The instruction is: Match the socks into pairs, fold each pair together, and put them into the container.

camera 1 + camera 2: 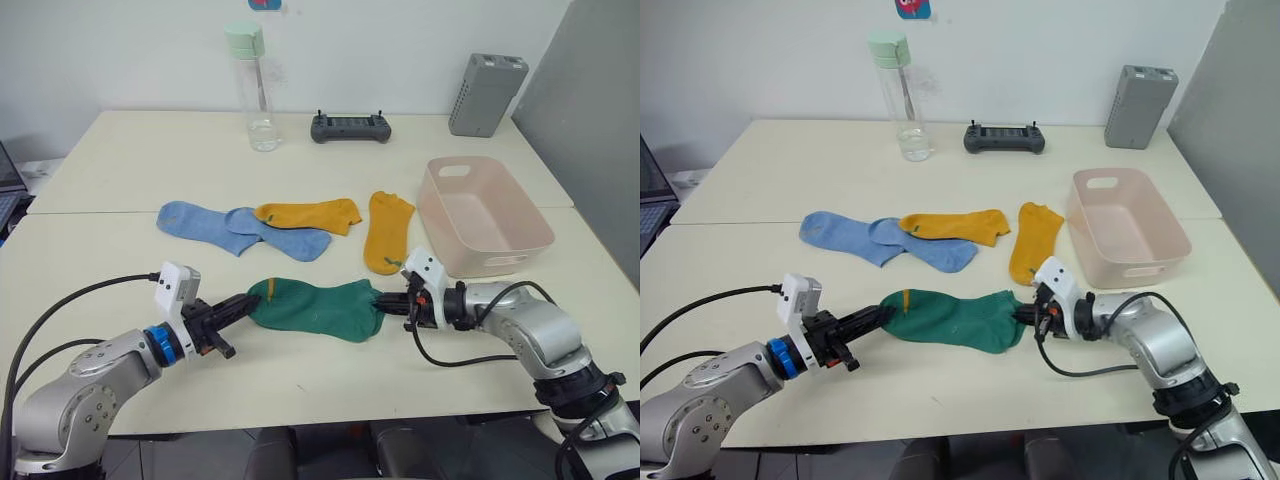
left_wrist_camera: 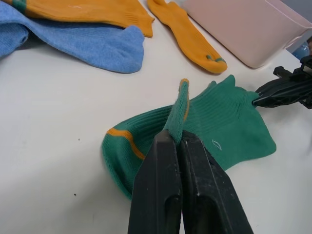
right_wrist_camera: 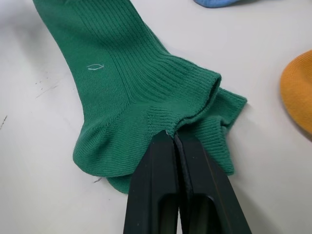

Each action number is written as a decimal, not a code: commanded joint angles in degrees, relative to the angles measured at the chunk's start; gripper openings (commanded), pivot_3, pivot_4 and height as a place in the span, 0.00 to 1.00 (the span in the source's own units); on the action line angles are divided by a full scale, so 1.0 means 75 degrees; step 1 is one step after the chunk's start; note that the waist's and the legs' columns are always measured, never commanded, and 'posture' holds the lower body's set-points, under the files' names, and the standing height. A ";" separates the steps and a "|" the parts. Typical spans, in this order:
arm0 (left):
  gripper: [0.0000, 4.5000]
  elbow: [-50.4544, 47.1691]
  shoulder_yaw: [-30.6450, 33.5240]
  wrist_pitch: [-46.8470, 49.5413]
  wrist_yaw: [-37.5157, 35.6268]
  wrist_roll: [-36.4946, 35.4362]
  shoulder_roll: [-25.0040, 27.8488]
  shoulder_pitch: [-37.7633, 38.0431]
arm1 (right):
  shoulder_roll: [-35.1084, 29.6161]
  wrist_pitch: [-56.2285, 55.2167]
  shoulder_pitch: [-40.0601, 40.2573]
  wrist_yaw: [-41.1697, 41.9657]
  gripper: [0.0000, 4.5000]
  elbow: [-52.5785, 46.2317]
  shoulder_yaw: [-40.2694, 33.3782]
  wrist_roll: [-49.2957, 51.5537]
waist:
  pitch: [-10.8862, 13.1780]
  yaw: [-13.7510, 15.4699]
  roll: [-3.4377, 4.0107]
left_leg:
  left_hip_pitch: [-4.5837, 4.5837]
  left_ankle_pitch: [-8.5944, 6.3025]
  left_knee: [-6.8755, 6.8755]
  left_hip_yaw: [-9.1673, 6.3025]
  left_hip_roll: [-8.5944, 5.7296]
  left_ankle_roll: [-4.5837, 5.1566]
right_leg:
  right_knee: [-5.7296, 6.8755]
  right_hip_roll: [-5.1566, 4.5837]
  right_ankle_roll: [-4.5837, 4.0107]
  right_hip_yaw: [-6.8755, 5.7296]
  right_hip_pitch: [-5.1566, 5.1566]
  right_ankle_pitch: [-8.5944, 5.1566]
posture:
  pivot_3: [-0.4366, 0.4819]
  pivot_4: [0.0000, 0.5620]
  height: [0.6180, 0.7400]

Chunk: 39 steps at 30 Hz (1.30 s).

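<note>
The dark green socks [image 1: 315, 308] lie one on the other near the table's front edge, with two layers showing at the cuff [image 3: 204, 97]. My left gripper [image 1: 245, 303] is shut on the toe end, pinching up a fold by the yellow stripe [image 2: 178, 112]. My right gripper [image 1: 386, 303] is shut on the cuff end. Behind them, two light blue socks [image 1: 195, 222] [image 1: 290, 241] overlap. One mustard-yellow sock [image 1: 310, 213] lies partly on the blue ones, and the other [image 1: 388, 232] lies beside the pale pink container [image 1: 480, 262], which is empty at the right.
At the back of the table stand a clear water bottle [image 1: 258, 90], a black controller [image 1: 350, 127] and a grey upright box [image 1: 487, 94]. A seam [image 1: 100, 212] runs across the table where two tabletops meet.
</note>
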 commanded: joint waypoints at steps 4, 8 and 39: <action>0.00 -0.0171 0.0355 0.0056 0.0182 -0.0355 -0.0022 0.0073 | -0.0196 0.0256 -0.0445 0.0097 0.01 -0.0118 -0.0582 0.0350 | 0.0000 -0.0001 0.0000 | 0.0001 0.0000 0.0000 0.0001 0.0000 0.0000 | 0.0000 0.0000 0.0000 0.0001 -0.0001 0.0000 | 0.48 0.27 1.00; 0.00 -0.0002 0.0109 -0.0011 0.0311 -0.0162 -0.0126 -0.0033 | -0.0335 0.0305 -0.0531 0.0148 0.01 0.0029 -0.0447 0.0307 | 0.0000 0.0002 0.0000 | 0.0001 0.0000 0.0000 0.0000 0.0000 0.0000 | 0.0000 0.0000 0.0000 0.0000 -0.0002 0.0000 | 0.48 0.27 1.00; 0.00 0.0763 -0.0812 -0.0686 0.0055 0.1125 -0.0262 -0.0301 | -0.0313 0.0553 -0.0579 0.0044 0.01 0.0117 -0.0076 0.0159 | 0.0000 0.0005 0.0000 | 0.0000 0.0000 -0.0005 0.0001 -0.0001 0.0000 | -0.0002 0.0000 -0.0003 0.0001 -0.0003 -0.0002 | 0.48 0.27 1.00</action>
